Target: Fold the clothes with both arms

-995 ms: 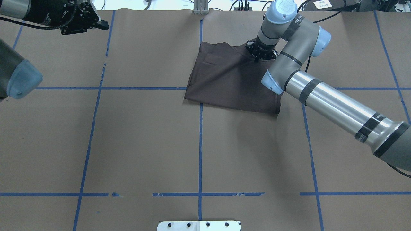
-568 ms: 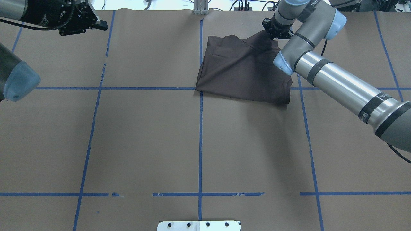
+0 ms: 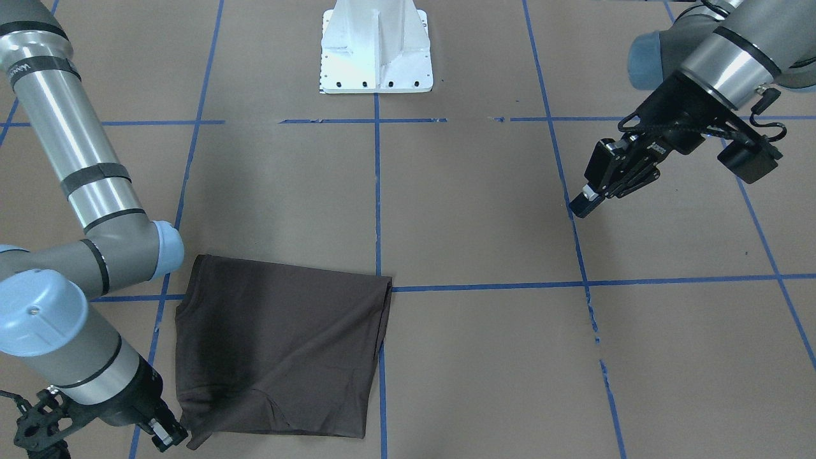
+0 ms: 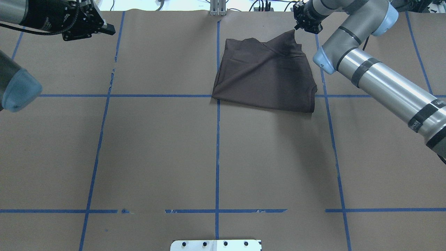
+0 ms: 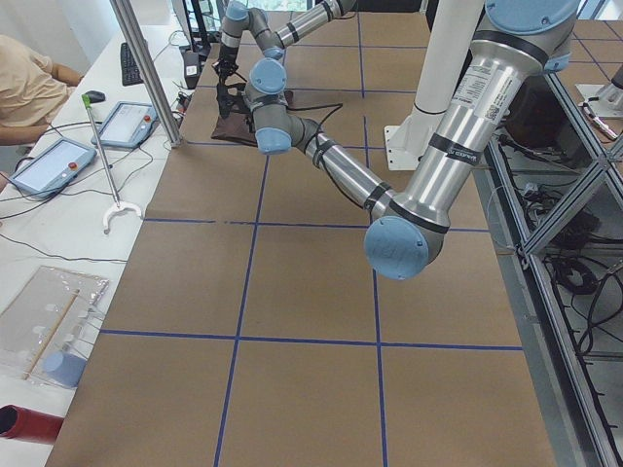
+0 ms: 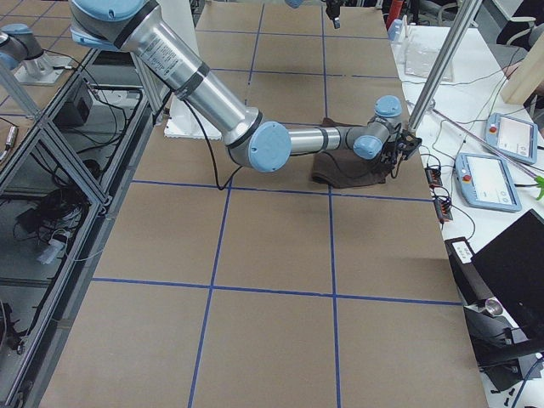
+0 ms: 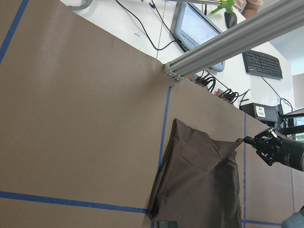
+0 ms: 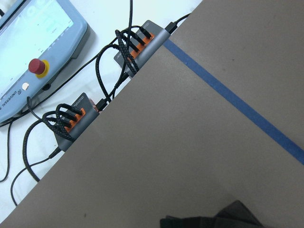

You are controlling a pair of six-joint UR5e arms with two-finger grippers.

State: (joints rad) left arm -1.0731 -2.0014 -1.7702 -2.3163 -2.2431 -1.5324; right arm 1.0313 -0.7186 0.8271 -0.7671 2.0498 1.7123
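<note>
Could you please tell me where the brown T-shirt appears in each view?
Front-facing: T-shirt lower left.
Overhead: T-shirt upper centre-right.
Exterior left: T-shirt far, top left.
Exterior right: T-shirt centre-right.
Left wrist: T-shirt bottom centre-right.
Right wrist: T-shirt sliver, bottom edge.
Landmark: blue tape crossing at its corner.

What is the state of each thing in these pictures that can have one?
T-shirt: folded, lying on the table, one far corner drawn up to a point.
Right end effector: shut, empty, just clear of that corner of the T-shirt.
Left end effector: shut, empty, well away from the T-shirt.
</note>
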